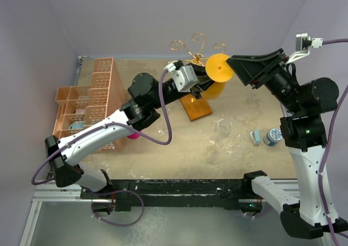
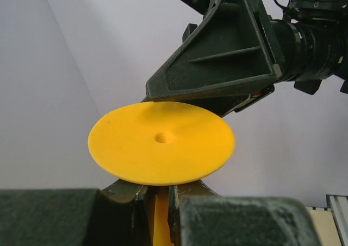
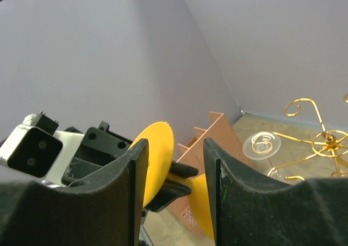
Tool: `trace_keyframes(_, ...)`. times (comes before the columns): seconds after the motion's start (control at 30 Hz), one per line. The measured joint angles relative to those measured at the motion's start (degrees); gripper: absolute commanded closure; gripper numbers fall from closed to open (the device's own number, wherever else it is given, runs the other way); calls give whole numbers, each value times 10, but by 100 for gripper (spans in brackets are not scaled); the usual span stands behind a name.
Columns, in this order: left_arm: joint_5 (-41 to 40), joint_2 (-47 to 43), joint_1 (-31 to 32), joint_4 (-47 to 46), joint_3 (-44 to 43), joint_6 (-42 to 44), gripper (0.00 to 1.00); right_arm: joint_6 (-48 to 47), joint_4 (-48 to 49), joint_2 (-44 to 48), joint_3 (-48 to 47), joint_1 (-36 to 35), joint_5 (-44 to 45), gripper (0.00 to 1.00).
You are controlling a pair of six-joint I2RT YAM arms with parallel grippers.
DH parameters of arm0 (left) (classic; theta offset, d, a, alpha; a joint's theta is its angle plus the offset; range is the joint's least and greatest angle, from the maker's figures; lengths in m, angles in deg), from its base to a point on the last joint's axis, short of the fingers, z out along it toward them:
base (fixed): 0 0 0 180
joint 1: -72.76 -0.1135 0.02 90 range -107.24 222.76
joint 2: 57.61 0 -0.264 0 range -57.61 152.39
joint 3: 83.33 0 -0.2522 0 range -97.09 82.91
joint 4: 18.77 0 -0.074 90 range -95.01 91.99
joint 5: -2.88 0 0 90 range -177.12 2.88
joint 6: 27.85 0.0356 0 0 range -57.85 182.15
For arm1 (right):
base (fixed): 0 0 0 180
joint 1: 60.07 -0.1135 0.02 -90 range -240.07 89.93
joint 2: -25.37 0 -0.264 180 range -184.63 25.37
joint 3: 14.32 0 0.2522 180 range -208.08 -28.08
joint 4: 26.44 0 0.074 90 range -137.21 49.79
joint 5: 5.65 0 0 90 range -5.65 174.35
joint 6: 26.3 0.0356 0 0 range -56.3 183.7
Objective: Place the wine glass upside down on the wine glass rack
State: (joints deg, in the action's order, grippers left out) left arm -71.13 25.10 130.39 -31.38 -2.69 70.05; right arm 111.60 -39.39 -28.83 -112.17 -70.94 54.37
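Note:
A yellow wine glass (image 1: 219,68) is held in the air, its round foot facing the top camera. My left gripper (image 1: 202,84) is shut on its stem just under the foot (image 2: 161,142). My right gripper (image 1: 237,67) is open right beside the foot. In the right wrist view the foot (image 3: 159,151) shows between its two fingers, close to the left one. The wine glass rack (image 1: 194,46), gold wire scrolls on a post with an orange-brown base (image 1: 197,109), stands just behind the glass. A clear glass foot (image 3: 261,144) hangs on the rack.
A clear wine glass (image 1: 222,130) stands on the table right of the rack base. An orange lattice crate (image 1: 92,99) is at the left. Small blue items (image 1: 272,136) lie at the right. A pink object (image 1: 132,136) peeks out under the left arm.

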Motion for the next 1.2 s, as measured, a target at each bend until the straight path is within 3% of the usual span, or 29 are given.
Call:
trace_keyframes(0.1, 1, 15, 0, 8, -10, 10, 100, 2, -2, 4, 14, 0, -14, 59)
trace_keyframes(0.27, 1, 33, -2, 21, -19, 24, 100, 4, -6, 8, 40, 0, -29, 99)
trace_keyframes(0.37, 4, 39, -3, 20, -20, 37, 93, 32, -9, 10, 43, 1, -24, 100)
trace_keyframes(0.4, 4, 39, -3, 19, -21, 37, 85, 42, -9, 10, 43, 1, -20, 100)
trace_keyframes(0.47, 2, 39, -3, 16, -23, 32, 60, 56, -8, 14, 43, 1, -12, 100)
trace_keyframes(0.53, -9, 39, -4, 21, -23, 16, 48, 66, 5, 19, 39, 0, 0, 100)
trace_keyframes(0.87, -56, 8, -2, -28, 14, -71, 40, 60, 26, 23, -17, 0, 76, 100)
trace_keyframes(1.2, -186, -97, -2, -50, 117, -200, 43, -12, 92, -42, -31, 0, 274, 100)
